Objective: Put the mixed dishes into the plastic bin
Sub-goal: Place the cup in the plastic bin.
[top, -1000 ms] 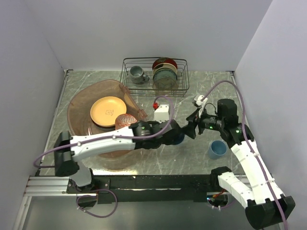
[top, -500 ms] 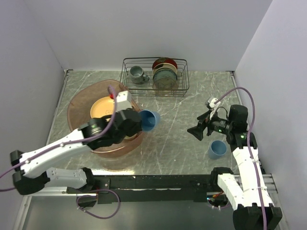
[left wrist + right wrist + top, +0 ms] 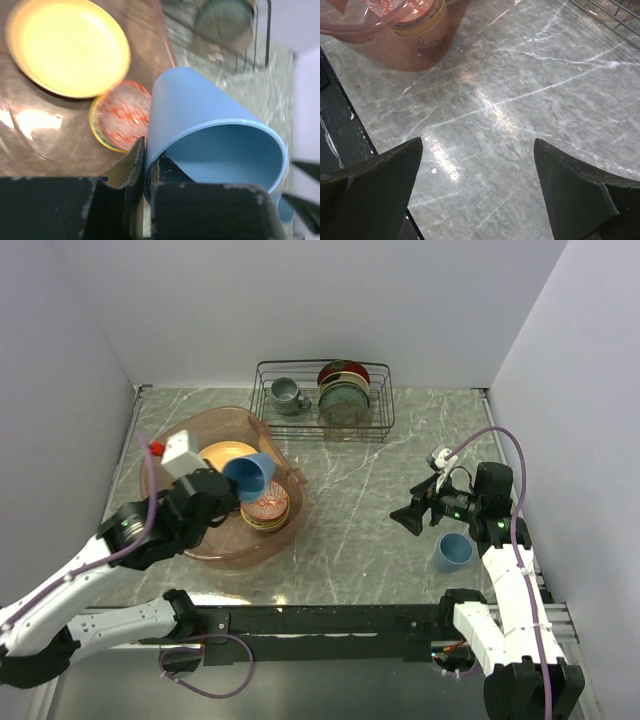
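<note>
We count two blue cups - one cup (image 3: 250, 474) pinched in our left end effector (image 3: 147, 165) above the bin (image 3: 170, 455), left side; the other cup (image 3: 452, 551) on the tabletop (image 3: 350, 540), lower right. Our right end effector (image 3: 410, 516) gapes wide. One wire rack (image 3: 325, 400) up top.

A light-blue cup (image 3: 250, 473) is being held tilted, mouth sideways, above the translucent pinkish-brown plastic bin (image 3: 240, 550); a yellow-orange plate (image 3: 218, 451) and a red-patterned bowl (image 3: 266, 508) are being contained inside it; a second light-blue cup (image 3: 452, 551) is being shown upright, well apart to the right.
</note>
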`<state>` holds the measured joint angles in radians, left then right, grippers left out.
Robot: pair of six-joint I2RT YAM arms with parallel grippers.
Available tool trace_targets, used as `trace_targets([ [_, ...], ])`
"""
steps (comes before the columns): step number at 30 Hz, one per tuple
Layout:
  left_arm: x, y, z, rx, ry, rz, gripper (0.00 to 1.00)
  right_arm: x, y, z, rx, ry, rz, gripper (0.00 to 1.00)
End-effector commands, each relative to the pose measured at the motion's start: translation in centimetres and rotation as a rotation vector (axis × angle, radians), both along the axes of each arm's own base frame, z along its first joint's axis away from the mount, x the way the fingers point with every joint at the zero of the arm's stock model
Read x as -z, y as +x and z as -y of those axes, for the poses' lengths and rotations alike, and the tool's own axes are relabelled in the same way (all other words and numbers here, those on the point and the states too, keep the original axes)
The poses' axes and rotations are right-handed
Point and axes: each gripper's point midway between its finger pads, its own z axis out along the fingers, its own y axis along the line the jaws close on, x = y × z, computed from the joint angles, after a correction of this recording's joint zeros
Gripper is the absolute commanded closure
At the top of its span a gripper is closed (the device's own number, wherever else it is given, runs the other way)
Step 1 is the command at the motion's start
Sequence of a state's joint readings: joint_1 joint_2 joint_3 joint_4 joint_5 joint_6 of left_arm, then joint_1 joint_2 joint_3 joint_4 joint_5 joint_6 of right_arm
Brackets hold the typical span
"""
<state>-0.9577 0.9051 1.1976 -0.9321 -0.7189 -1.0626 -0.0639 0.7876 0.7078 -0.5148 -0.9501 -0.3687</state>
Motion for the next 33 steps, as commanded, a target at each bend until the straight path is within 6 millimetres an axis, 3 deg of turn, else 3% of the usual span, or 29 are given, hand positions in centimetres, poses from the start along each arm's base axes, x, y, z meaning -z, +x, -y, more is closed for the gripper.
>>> trace_targets([
  [1,-0.6,0.3,-4.7,-0.186,0.017,0.05,0.99,-0.5,0.7,0.3,0.012,-0.01,0.057,0.0],
  [10,4.3,1.4,-8.2,-0.377,0.104,-0.096,0.99,-0.5,0.8,0.5,0.021,-0.013,0.064,0.0],
  [19,8.5,1.9,-10.0,-0.473,-0.031,-0.222,0.99,-0.6,0.8,0.6,0.028,-0.016,0.071,0.0],
  [24,10.9,1.4,-9.8,-0.504,-0.094,-0.357,0.99,-0.6,0.8,0.6,0.028,-0.016,0.066,0.0],
  [33,12.5,0.3,-8.8,-0.485,-0.096,-0.529,0.99,-0.8,0.8,0.6,0.029,-0.018,0.075,0.0],
])
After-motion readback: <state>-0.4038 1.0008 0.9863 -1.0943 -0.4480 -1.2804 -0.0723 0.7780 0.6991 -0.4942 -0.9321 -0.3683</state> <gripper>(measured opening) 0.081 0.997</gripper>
